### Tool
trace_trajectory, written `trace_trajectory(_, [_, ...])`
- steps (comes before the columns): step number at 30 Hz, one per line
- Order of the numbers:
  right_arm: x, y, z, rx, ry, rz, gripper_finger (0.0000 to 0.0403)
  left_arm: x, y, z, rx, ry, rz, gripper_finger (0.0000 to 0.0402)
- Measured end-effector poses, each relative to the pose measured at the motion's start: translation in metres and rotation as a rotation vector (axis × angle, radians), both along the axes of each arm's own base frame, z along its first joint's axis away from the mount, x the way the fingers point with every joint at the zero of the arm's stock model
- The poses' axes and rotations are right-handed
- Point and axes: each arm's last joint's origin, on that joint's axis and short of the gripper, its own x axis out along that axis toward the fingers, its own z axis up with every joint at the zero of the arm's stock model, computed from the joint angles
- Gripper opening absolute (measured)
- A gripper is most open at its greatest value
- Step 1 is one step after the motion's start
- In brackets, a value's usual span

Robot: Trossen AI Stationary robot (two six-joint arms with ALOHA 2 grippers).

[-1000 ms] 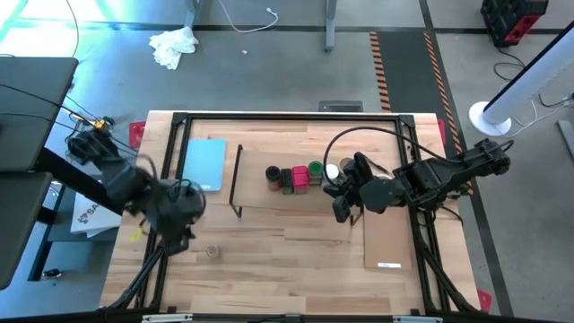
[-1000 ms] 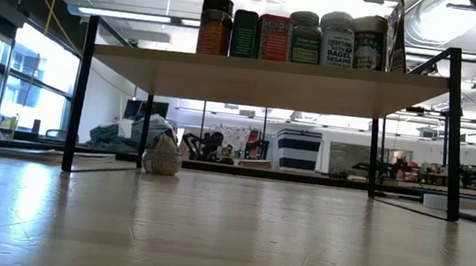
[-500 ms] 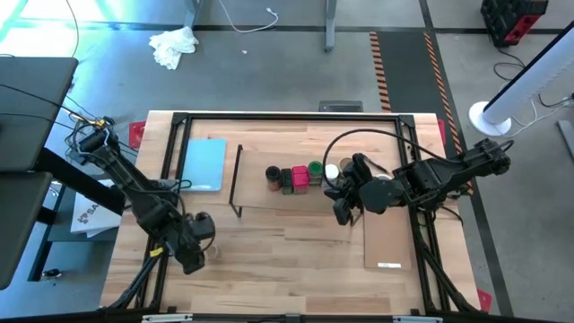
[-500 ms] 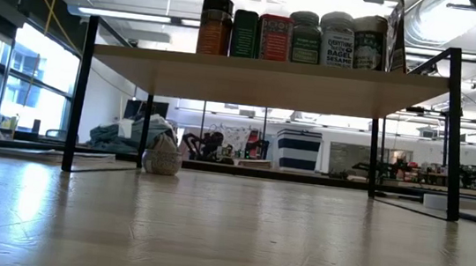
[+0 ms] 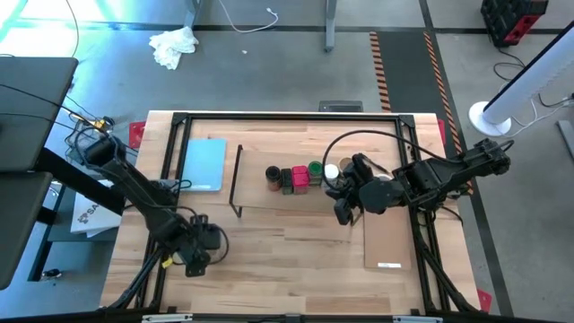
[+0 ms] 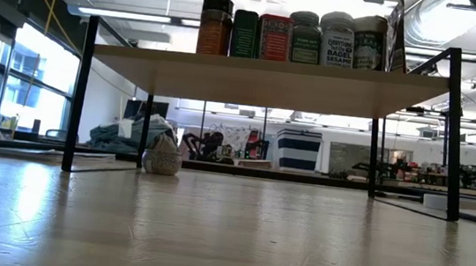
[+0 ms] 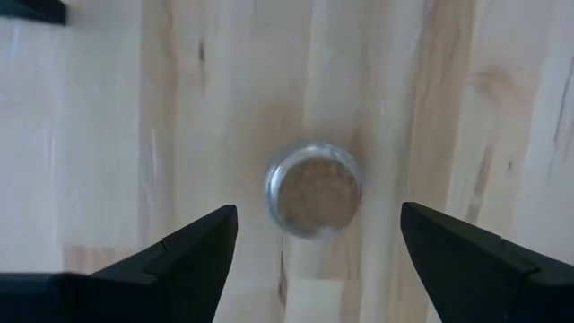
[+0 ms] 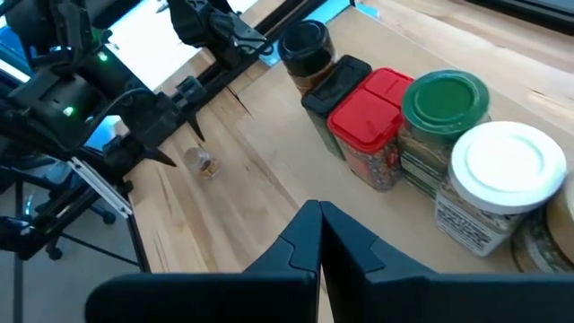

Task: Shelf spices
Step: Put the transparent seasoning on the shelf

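The shelf [image 5: 296, 193] stands across the middle of the tabletop [image 5: 296, 260], with a light-blue pad [image 5: 204, 164] beside its left end and a thin pale board [image 5: 390, 238] lying flat by its right end. A row of jars [image 5: 300, 175] sits on the plank top; from the low camera six of them [image 6: 293, 34] line up shoulder to shoulder, and the space under the plank holds a small round speckled jar.

One small jar [image 7: 312, 188] with a tan top stands alone on the tabletop, well apart from the shelf, toward the front left. The left end effector [image 5: 199, 254] hangs directly over it, fingers [image 7: 193, 247] spread wide to either side and touching nothing; only the wrist camera shows that gap. The left arm reaches in from the table's left edge.

The right end effector [image 8: 320, 233] is closed and empty, held by the shelf's right end just beside the white-topped jar [image 8: 502, 184], the green [image 8: 444, 108] and red [image 8: 381, 112] ones next along.
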Motion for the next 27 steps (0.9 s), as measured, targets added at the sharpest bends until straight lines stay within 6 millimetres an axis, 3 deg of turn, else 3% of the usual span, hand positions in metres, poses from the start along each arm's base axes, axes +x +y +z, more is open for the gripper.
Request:
trace_trajectory(8, [-0.002,-0.001,-0.002,-0.003,0.026,-0.019,0.0,0.011,-0.01,-0.025,0.059,0.024,0.009,0.031])
trace_trajectory(17, [-0.002,-0.001,-0.003,-0.002,0.03,-0.022,0.0,0.02,-0.023,-0.047,-0.019,0.11,-0.001,0.0305])
trace_trajectory(20, [-0.003,-0.001,-0.003,-0.003,0.03,-0.021,0.0,0.02,-0.022,-0.046,-0.026,0.108,0.035,0.0268])
trace_trajectory(24, [-0.003,-0.001,-0.002,-0.005,0.03,-0.02,0.0,0.023,-0.018,-0.039,-0.05,0.083,0.068,0.0174])
trace_trajectory(27, [-0.002,-0.001,-0.003,-0.005,0.03,-0.02,0.0,0.023,-0.013,-0.028,-0.071,0.075,0.096,0.0173])
